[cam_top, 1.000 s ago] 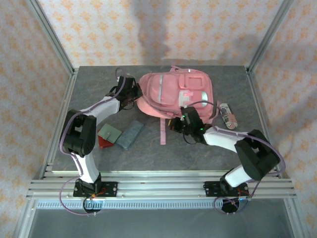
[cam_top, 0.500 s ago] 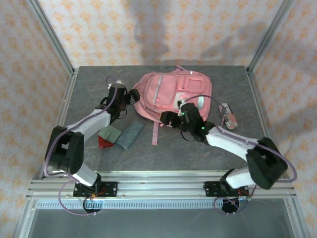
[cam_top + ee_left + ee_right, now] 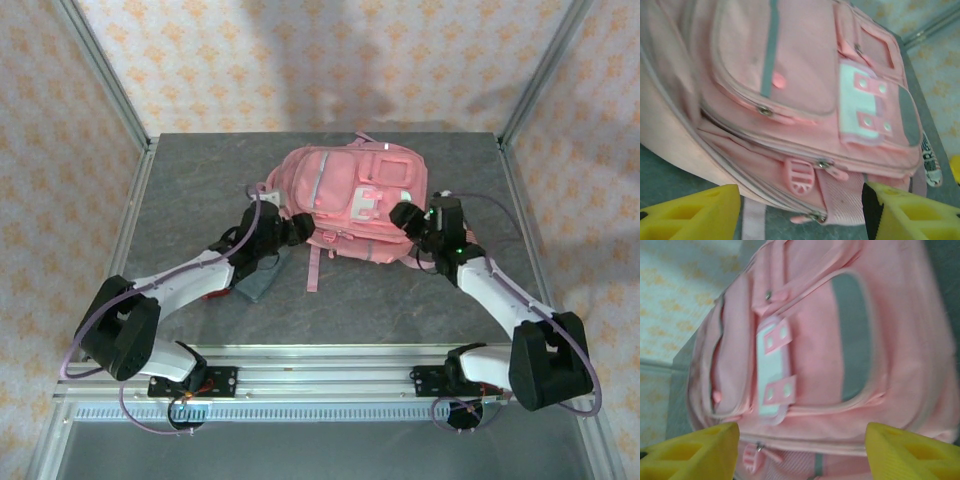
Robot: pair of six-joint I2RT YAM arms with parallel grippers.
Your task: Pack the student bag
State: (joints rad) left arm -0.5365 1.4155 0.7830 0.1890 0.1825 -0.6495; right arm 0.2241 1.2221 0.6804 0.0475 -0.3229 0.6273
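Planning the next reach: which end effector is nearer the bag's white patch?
The right end effector, beside the patch; the left end effector is across the bag.

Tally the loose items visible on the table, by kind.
Pink backpack: 1
Grey-blue flat pouch: 1
White printed item beside the backpack: 1
Red flat item: 1
Total: 4 in view; anything under the left arm is hidden.

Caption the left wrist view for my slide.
Open left pincer faces the large pink fabric backpack lying on the grey table.
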